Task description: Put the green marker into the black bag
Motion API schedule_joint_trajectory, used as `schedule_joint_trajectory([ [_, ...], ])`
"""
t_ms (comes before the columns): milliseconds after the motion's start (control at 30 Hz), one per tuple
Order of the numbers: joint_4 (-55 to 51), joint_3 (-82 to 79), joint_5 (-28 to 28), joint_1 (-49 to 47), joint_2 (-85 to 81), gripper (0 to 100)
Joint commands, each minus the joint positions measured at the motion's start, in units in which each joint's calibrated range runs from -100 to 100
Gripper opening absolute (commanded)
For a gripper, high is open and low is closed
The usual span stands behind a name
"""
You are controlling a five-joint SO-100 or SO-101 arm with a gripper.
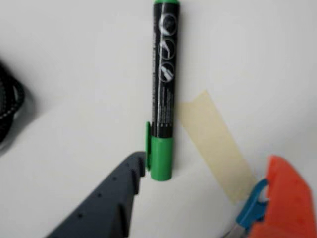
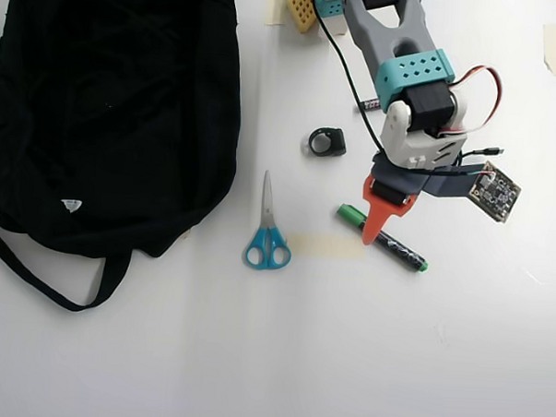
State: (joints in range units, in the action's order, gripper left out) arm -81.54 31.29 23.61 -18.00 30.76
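Tool position, wrist view: the dark grey finger enters from the lower left and the orange finger from the lower right, well apart, so the tool is released and grips nothing. The grey fingertip sits just beside the clip on the green cap of the green marker; whether they touch cannot be told. The marker lies flat on the white surface, cap end nearest the camera, black printed barrel running away toward the top edge. A strip of beige tape lies on the surface just right of the marker. A blue scissor handle shows beside the orange finger.

Overhead view: the tool points downward in the picture, its orange finger over the marker, which lies diagonally with the cap at upper left. Blue-handled scissors lie to the left, past a tape strip. A small black ring-shaped object lies above them. The black bag fills the upper left, well apart from the marker, strap trailing below it.
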Motion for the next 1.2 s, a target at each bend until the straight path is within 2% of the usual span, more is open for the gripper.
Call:
schedule_joint_trajectory([
  [0, 0.92, 1.77, -0.49, 0.05, 0.11, 33],
  [733, 3.33, 2.22, -4.79, -1.52, 4.76, 34],
  [1167, 3.33, 2.67, -3.32, -1.97, 8.49, 34],
])
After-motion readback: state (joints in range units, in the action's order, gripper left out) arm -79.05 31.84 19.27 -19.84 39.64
